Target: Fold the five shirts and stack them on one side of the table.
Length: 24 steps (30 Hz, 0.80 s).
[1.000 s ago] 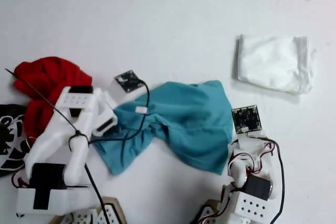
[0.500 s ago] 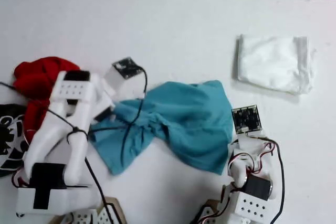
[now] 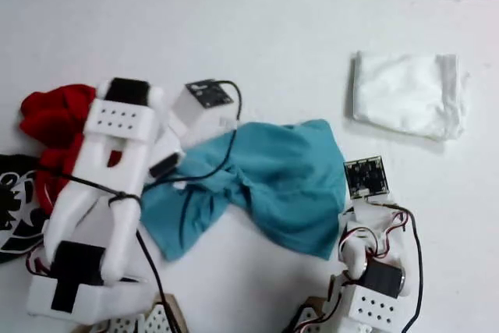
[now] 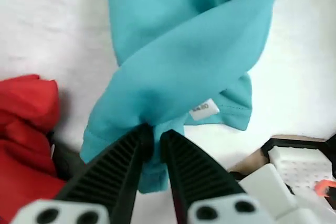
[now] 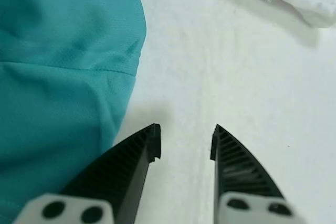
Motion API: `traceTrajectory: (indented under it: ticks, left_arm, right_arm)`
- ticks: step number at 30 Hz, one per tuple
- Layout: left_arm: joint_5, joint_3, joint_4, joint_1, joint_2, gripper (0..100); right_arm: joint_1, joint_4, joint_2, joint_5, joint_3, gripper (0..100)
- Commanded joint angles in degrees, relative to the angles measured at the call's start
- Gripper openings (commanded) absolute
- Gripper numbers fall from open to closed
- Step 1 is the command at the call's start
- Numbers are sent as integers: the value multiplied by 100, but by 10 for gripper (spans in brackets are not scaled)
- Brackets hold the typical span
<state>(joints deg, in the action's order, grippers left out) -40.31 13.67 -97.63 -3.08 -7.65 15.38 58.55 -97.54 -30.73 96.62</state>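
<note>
Shirt (image 3: 273,181), teal, crumpled at centre of table (image 3: 257,37): judged light, limp, slump-prone (best taken by hem or shoulder); left gripper (image 4: 155,142) clamped on its bunched edge, right gripper (image 5: 185,142) agape beside it.

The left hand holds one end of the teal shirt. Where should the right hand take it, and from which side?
Probably the free edge of the teal shirt nearest the open right hand, approached from above on the robot's right side. That edge lies flat on the table, while the left hand is shut on the opposite, bunched end.
</note>
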Motion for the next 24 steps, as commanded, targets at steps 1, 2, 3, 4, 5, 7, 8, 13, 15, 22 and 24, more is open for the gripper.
traceTrajectory:
  ticks: [1,2,3,4,5,7,8,13,15,22,24]
  left_arm:
    - [88,-171,-53,-325,-35,28]
    - [88,-127,-44,-396,-35,32]
    - [88,-48,26,-466,-44,43]
    - [97,57,88,-510,-44,59]
    - [97,189,167,-563,-44,77]
    - [97,514,387,-659,-44,102]
    - [97,681,519,-668,-44,103]
    - [97,1314,1055,-615,-44,46]
    - [97,1446,1099,-642,-44,24]
    - [44,1508,774,-642,-53,53]
    - [35,1622,677,-659,-88,94]
  right_arm:
    - [-22,-101,-84,0,62,163]
    - [-22,-101,-84,0,62,163]
    - [-22,-101,-84,0,62,163]
    - [-22,-101,-84,0,62,163]
    - [-22,-101,-84,0,62,163]
    - [-22,-101,-84,0,62,163]
    - [-22,-101,-84,0,62,163]
    - [-22,-92,-84,0,62,163]
    - [-22,-92,-84,0,62,163]
    - [-22,-92,-84,0,62,163]
    - [-22,-92,-84,0,62,163]
